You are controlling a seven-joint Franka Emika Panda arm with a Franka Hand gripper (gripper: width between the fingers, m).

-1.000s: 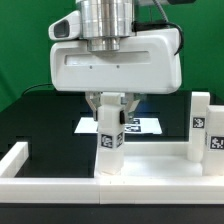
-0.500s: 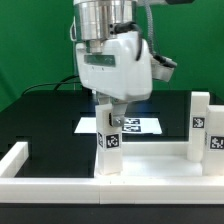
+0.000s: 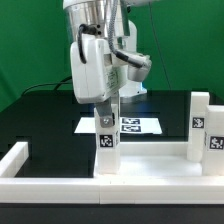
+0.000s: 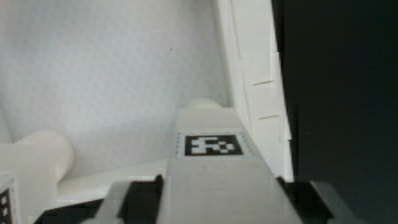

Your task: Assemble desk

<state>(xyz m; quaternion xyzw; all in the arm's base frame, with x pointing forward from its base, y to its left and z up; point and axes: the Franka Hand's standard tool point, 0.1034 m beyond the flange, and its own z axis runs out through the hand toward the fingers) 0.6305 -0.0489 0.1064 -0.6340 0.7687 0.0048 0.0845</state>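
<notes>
The white desk top [image 3: 150,166] lies flat at the front of the table. My gripper [image 3: 108,112] points straight down and is shut on a white block leg [image 3: 108,141] with a black-and-white tag, which stands upright on the top's left end. Two more tagged legs [image 3: 201,122] stand upright on the top at the exterior view's right. In the wrist view the held leg [image 4: 217,150] runs between my dark fingers [image 4: 139,202], with the desk top [image 4: 107,80] and its raised rim [image 4: 251,60] beyond it.
A long white border rail [image 3: 60,190] runs along the front, with a side piece [image 3: 15,156] at the exterior view's left. The marker board [image 3: 140,125] lies on the black table behind the held leg. A green wall stands at the back.
My gripper has turned about its vertical axis, from broadside to edge-on toward the exterior camera, with the leg still held in the same spot on the desk top.
</notes>
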